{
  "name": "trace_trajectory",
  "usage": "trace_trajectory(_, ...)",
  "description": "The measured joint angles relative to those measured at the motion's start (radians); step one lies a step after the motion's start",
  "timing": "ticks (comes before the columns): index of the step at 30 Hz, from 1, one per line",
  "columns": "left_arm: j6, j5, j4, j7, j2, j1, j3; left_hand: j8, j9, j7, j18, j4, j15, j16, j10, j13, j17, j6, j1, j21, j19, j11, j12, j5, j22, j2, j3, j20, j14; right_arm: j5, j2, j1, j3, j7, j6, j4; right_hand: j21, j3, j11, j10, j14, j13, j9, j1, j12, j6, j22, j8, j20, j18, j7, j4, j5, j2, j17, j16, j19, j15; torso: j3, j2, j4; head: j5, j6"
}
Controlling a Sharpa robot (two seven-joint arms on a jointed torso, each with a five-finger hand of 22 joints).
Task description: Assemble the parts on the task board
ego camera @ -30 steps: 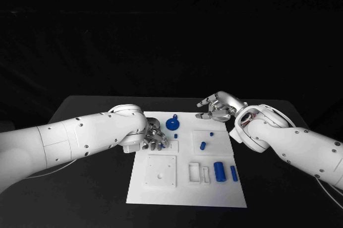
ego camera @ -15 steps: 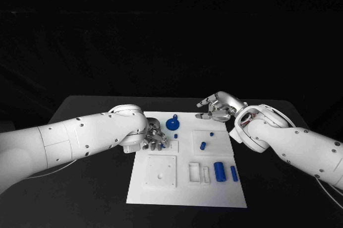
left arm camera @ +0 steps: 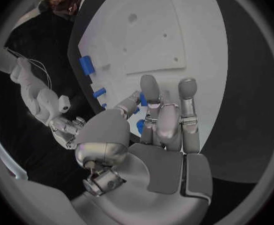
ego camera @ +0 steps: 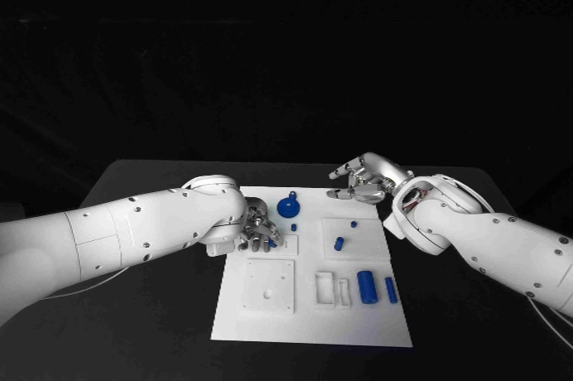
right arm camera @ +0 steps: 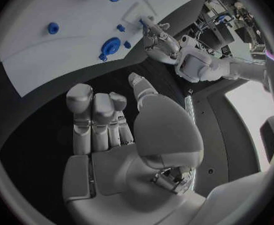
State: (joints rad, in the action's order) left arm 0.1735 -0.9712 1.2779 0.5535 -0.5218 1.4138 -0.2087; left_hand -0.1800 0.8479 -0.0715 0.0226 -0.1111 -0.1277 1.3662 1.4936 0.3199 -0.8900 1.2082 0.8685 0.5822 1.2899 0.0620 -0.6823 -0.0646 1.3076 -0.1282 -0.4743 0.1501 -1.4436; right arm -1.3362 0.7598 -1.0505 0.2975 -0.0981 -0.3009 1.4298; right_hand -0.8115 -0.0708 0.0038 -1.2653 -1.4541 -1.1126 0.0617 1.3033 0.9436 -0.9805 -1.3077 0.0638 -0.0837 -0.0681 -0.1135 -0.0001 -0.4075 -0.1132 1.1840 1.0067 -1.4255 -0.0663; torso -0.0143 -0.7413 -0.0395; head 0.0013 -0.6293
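The white task board [ego camera: 313,315] lies in the middle of the black table. My left hand [ego camera: 256,232] hovers over its small far-left plate, thumb and fingers pinching a small blue part [left arm camera: 142,99] above the board [left arm camera: 155,30]. A round blue part [ego camera: 288,206] stands just beyond that hand, with a small blue peg [ego camera: 294,227] beside it. Two short blue parts [ego camera: 339,243] sit on the right block. My right hand [ego camera: 362,182] hovers over the board's far right corner, fingers curled in on nothing [right arm camera: 106,120]. The right wrist view shows the round blue part [right arm camera: 110,47] and my left hand [right arm camera: 158,37].
Two blue cylinders [ego camera: 368,286] lie side by side at the board's near right, next to white slotted holders [ego camera: 325,288]. A white square block with holes [ego camera: 270,285] sits at the near left. Black table [ego camera: 156,315] surrounds the board.
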Motion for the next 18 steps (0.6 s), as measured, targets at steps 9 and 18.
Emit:
trace_trajectory(9, 0.0, 0.0, 0.0, 0.0, 0.002, -0.001, 0.0, 0.003, 0.001, 0.002, 0.0, 0.015, -0.002, 0.0, 0.0, 0.0, 0.0, 0.003, -0.028, 0.0, 0.0, 0.0, 0.0, -0.006, 0.0, 0.008, -0.009, 0.0, 0.002, 0.0, -0.001, 0.0, 0.0, 0.0, 0.0, -0.001, 0.0, 0.0, -0.001, 0.001, 0.0, 0.001, 0.0, 0.0, 0.0, 0.0, 0.0, 0.0, 0.0, 0.0, 0.0, 0.0, 0.0, 0.0, -0.001, 0.0, 0.0, 0.0, -0.0001, 0.0, -0.0001, -0.001, 0.0)
trace_trajectory(18, -0.001, 0.001, -0.001, -0.003, 0.004, -0.001, 0.0, 0.003, 0.001, 0.004, 0.0, -0.004, -0.002, 0.0, 0.0, 0.0, -0.002, 0.005, -0.057, -0.004, 0.0, 0.0, 0.0, -0.047, 0.0, 0.003, -0.035, 0.0, 0.002, 0.0, -0.001, 0.001, 0.0, 0.0, 0.0, -0.002, 0.0, 0.0, -0.003, 0.003, 0.0, 0.002, 0.0, 0.0, 0.0, 0.0, 0.0, 0.0, 0.0, 0.0, 0.0, 0.0, -0.007, 0.0, -0.001, 0.0, 0.0, 0.0, -0.0001, 0.0, -0.0001, 0.0, 0.0)
